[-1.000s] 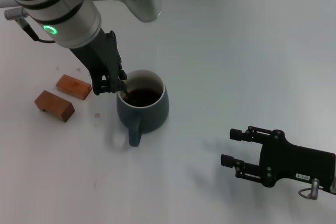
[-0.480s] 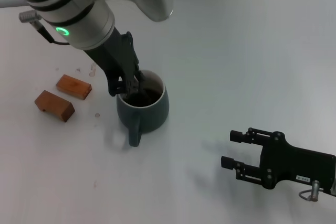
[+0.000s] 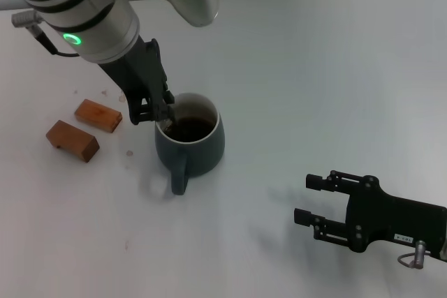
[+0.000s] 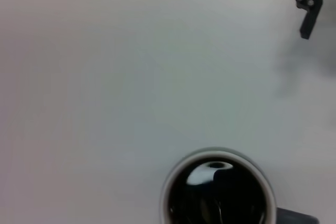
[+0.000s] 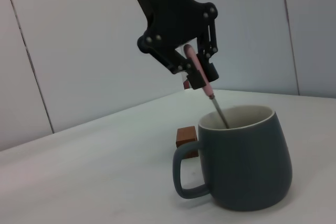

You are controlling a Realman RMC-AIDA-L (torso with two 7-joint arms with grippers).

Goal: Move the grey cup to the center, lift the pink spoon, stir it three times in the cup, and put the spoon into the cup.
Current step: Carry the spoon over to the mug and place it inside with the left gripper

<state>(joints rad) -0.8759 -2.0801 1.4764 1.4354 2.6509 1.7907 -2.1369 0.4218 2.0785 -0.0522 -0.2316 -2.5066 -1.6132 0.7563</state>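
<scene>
Right wrist view gives the side profile the other cameras lack: left gripper [image 5: 195, 72] clamped on the pink spoon [image 5: 202, 80] by its pink handle, spoon tilted, handle up and metal stem slanting down past the pale rim into the grey cup [image 5: 242, 163]. Bowl end hidden inside the cup.

Head view shows the layout from above: left gripper [image 3: 155, 107] over the cup's left rim, grey cup [image 3: 190, 140] on the white table [image 3: 314, 82], loop handle pointing toward the robot. Spoon barely visible there, just a sliver at the rim. Two brown blocks [image 3: 82, 128] lie to the cup's left, apart from it.

Left wrist view looks straight down into the cup [image 4: 218, 190]: dark glossy interior with a bright reflection, right gripper's fingers visible at the top right.

Right gripper [image 3: 328, 204] hovers just above the table well to the cup's right, fingers spread, holding nothing. A small white label sits on its body; text too small to read.
</scene>
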